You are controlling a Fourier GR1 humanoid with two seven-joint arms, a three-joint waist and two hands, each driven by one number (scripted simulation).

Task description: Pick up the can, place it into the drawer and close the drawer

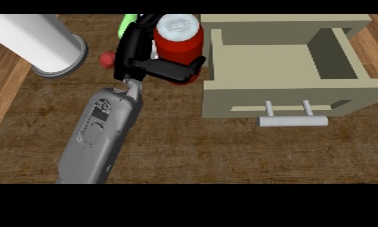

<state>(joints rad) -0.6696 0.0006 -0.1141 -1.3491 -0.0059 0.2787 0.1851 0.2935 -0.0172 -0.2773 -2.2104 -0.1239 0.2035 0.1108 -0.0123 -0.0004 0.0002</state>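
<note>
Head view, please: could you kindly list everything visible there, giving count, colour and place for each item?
can: one, red with a white top, upper middle of the counter, just left of the drawer, held.
drawer: one, beige, open and holding nothing visible, right side; pale grey handle on its front.
cylinder: one, large, white with a grey rim, upper left.
green thing: one, mostly hidden behind the hand, upper middle.
small red thing: one, left of the hand, partly hidden; what it is I cannot tell.
counter: one, dark brown wood grain.
forearm: one, grey, entering from the lower left.
robot hand: one, black, curled round the can; which side it belongs to is not certain, probably the left.
</note>
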